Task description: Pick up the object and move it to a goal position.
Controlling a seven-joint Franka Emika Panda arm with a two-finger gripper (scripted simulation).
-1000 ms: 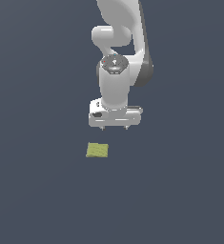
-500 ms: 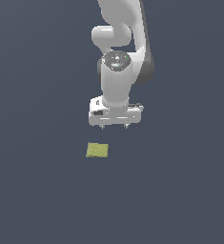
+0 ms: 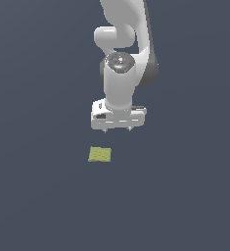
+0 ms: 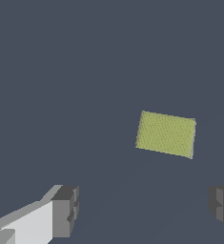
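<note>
Gripper hangs above the dark floor with its jaws spread wide and nothing between them; the wrist view shows both fingertips well apart with bare floor in the gap. The yellow-green square pad lies flat on the floor, near the gripper but off toward the exterior view's left and nearer the camera, not under the jaws. No goal marker visible.

Risks, as judged: a straight descent from here would miss the pad, since it sits outside the finger line. The pad is thin, so the fingertips may scrape the floor or slide over its edge. It also looks slightly rotated relative to the jaws; closing on the corners could spin it out.
</note>
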